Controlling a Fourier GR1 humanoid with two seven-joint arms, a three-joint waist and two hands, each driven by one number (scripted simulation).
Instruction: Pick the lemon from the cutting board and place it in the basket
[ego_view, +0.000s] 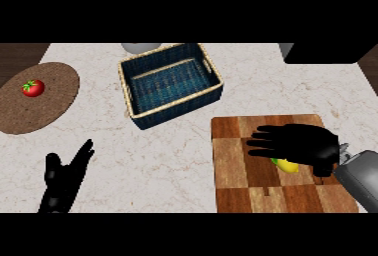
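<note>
Small yellow lemon lies on the striped wooden cutting board, right of the board's middle. Only a sliver shows; the rest is hidden under the black right hand. Long axis cannot be read from what is visible.

Right hand sits directly over the lemon, palm down, its fingers stretched out flat toward the view's left, spread and not curled round the fruit. Whether the palm touches the lemon cannot be told. Judgement: this is the approach to the grasp, with the pick itself not yet made.

The lemon lies beneath the palm and slightly toward the finger side, so the fingers likely need to close down around it from above.

Dark blue woven basket with pale rim stands on the pale marble table, up and left of the board, apart from it. The carry would run up-left across the board's corner.

Left hand rests at the lower left, fingers up and relaxed, well apart from the lemon; the right hand is plainly the nearer.

Red tomato sits on a round brown woven mat at far left, uninvolved.
</note>
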